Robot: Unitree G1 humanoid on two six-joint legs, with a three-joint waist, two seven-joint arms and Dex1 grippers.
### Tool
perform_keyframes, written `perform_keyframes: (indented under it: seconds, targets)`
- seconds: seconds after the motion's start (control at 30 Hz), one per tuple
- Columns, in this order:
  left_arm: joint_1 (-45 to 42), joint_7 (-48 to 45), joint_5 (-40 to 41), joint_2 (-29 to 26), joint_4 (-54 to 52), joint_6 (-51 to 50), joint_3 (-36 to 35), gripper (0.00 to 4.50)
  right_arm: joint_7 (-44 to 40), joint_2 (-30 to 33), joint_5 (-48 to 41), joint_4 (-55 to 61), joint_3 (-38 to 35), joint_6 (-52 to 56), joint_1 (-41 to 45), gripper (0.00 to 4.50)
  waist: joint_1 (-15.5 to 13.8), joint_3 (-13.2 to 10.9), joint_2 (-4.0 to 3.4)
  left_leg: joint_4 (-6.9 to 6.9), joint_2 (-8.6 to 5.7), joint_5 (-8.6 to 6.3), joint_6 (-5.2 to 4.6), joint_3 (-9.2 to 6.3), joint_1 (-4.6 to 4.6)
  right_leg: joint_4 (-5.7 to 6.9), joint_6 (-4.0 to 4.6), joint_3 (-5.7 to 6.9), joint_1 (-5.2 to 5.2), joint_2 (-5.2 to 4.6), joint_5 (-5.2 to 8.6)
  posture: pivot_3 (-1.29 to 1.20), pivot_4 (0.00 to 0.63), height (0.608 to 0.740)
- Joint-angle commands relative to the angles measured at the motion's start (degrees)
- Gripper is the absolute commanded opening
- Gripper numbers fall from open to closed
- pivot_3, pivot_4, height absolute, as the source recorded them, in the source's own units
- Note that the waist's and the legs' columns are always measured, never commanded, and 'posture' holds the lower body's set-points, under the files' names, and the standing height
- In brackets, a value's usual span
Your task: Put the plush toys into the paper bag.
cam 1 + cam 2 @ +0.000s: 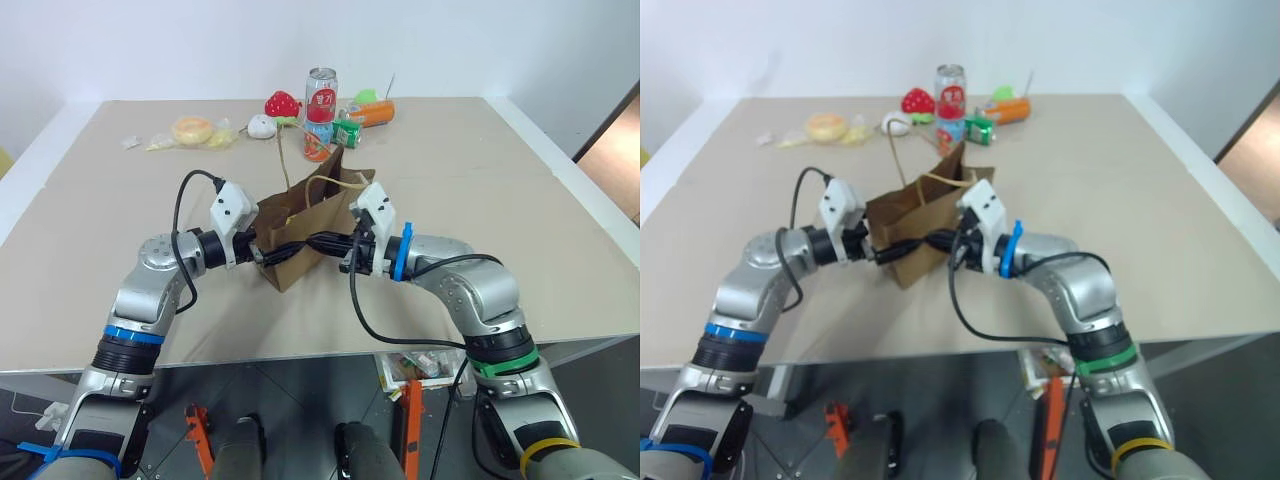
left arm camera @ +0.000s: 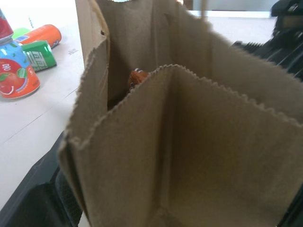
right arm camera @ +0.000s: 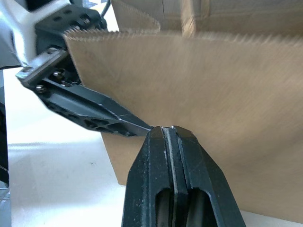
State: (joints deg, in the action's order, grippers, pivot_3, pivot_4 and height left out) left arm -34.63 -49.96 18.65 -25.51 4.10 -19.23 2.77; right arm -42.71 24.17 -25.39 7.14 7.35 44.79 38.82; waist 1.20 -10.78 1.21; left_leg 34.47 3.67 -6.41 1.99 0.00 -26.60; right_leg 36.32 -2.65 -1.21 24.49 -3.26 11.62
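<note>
The brown paper bag (image 1: 300, 235) stands open at the middle of the table, tilted, its rope handles up. My left gripper (image 1: 305, 240) is open and straddles the bag's near end. One of its fingers (image 3: 94, 116) lies along the bag's outer wall; in the left wrist view the folded side of the bag (image 2: 189, 156) sits between its jaws. My right gripper (image 3: 166, 130) is shut with nothing between its fingers, its tips against the bag's wall, touching the left finger. A small brown-orange bit (image 2: 137, 78) shows deep in the bag; otherwise the plush toys are hidden.
At the back of the table stand a red drink can (image 1: 321, 95), a lying green can (image 1: 347, 132) and a lying orange bottle (image 1: 372, 113). Left of them are a red strawberry toy (image 1: 283, 103), a small white round toy (image 1: 262, 125) and a yellow wrapped item (image 1: 192, 129). The table's front edge (image 1: 300, 355) is close.
</note>
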Motion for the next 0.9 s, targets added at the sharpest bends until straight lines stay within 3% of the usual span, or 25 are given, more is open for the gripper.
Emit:
perform_keyframes:
  seconds: [0.03,0.13,0.23,0.4,0.5,0.73,0.9]
  targets:
    - [-0.44,0.68,1.19,-0.15,-2.32,-0.76,-1.57,4.50,-0.46,2.23,-0.81,1.26,-3.89,-0.76,0.51,0.04,0.00,0.00,0.00,0.00,0.00,0.00,0.00,0.00,0.00,0.00,0.00,0.00,0.00,-0.01,0.00,0.00,0.150,0.740]
    - [-0.30,0.71,1.29,-0.12,-2.99,-1.34,-1.25,4.50,-0.21,2.93,-0.73,0.86,-4.67,-0.96,0.55,0.04,0.00,0.00,0.00,0.00,0.00,0.00,0.00,0.00,0.00,0.00,0.00,0.00,0.00,0.00,0.00,0.00,0.150,0.740]
    - [-0.38,0.98,0.88,-0.17,-3.25,-1.34,-0.90,3.86,0.05,3.36,-0.43,0.74,-5.07,-1.14,0.32,0.00,0.00,0.00,0.00,-0.01,0.00,0.00,0.00,0.00,0.01,0.00,0.00,0.00,0.01,0.00,0.00,0.00,0.150,0.740]
    - [-0.11,-0.10,1.00,-0.57,-3.31,-0.82,-0.80,1.36,0.48,4.08,-0.71,1.21,-6.07,-0.96,-0.25,0.00,0.00,0.00,0.00,0.00,0.00,0.00,0.00,0.00,0.01,0.00,0.00,0.00,-0.01,0.00,0.00,0.00,0.150,0.740]
    - [-0.21,-0.47,1.39,-0.56,-3.24,-1.02,-1.08,0.11,0.59,4.79,-0.76,1.23,-6.90,-0.96,-0.44,0.00,0.00,0.00,0.00,0.00,0.00,0.00,0.00,0.00,0.01,0.00,0.00,0.00,-0.01,0.00,0.00,0.00,0.150,0.740]
    - [-1.17,-1.55,1.33,-1.46,-0.68,-0.18,-2.18,0.04,-0.14,8.41,-1.34,0.97,-11.07,-0.78,-1.57,0.00,0.00,0.00,0.00,0.00,0.00,0.00,0.00,0.00,0.01,0.00,0.00,0.00,-0.01,0.00,0.00,0.00,0.150,0.740]
    - [-1.21,-9.38,4.43,-4.03,1.38,3.44,-3.86,0.04,-3.07,13.66,-2.90,0.54,-14.71,-0.42,-3.94,0.00,-0.01,0.00,0.00,0.00,0.00,0.00,0.00,0.00,0.01,0.00,0.00,-0.01,-0.01,-0.01,0.02,0.00,0.150,0.740]
